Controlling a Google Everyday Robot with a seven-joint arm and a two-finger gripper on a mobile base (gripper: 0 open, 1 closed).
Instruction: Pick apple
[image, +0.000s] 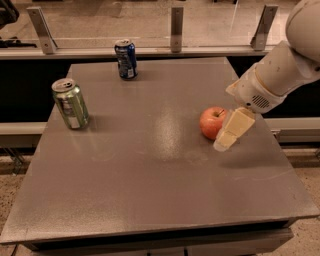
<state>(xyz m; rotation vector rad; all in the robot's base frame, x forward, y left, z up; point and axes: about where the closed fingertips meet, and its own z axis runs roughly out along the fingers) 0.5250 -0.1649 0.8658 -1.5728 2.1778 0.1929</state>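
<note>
One round red-orange apple (212, 122), right of centre on grey flat surface (150, 190). One cream hand (228, 136), just beside apple's right side; open and holding nothing. Upright green can (71, 103) and blue can (126, 59), far left.

The right edge of the apple (211, 122) is covered by the tool (226, 141), right of centre in the frame. The arm (285, 70) is cut off at the upper right corner. Labels on the green can (70, 103) and the blue can (126, 59) cannot be read.
</note>
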